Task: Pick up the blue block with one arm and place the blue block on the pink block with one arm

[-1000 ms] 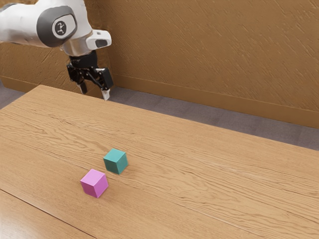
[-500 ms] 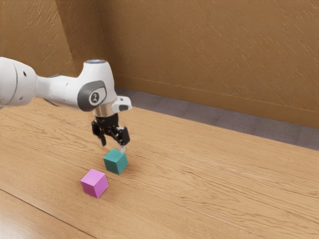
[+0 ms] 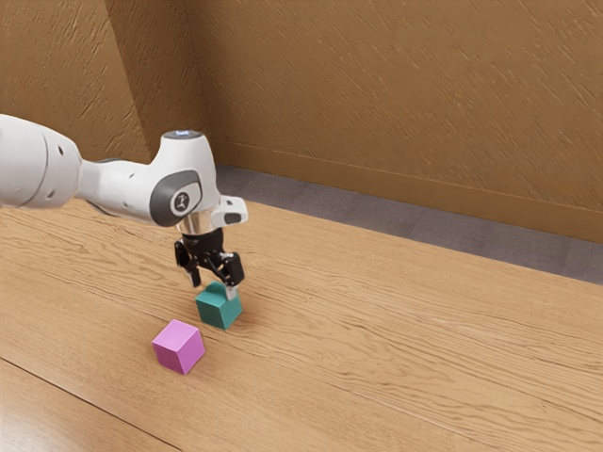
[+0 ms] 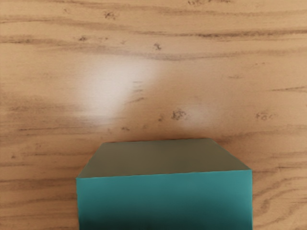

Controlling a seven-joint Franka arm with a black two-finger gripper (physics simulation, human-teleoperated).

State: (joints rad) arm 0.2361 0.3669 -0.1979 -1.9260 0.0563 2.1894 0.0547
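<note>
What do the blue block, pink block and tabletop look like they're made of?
The blue block: teal, even colour, no grain, matte faces, crisp edges; painted wood or plastic, cannot tell which. The pink block: same matte look, likely the same material. The tabletop: wood or wood veneer, shown by long grain lines; a soft pale sheen in the wrist view suggests a satin finish.

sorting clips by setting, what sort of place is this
Probably a bare indoor room set up for tabletop manipulation, rendered in a simulator: a wide wooden table, brown textured walls with a skirting board, and a grey floor behind the table.
</note>
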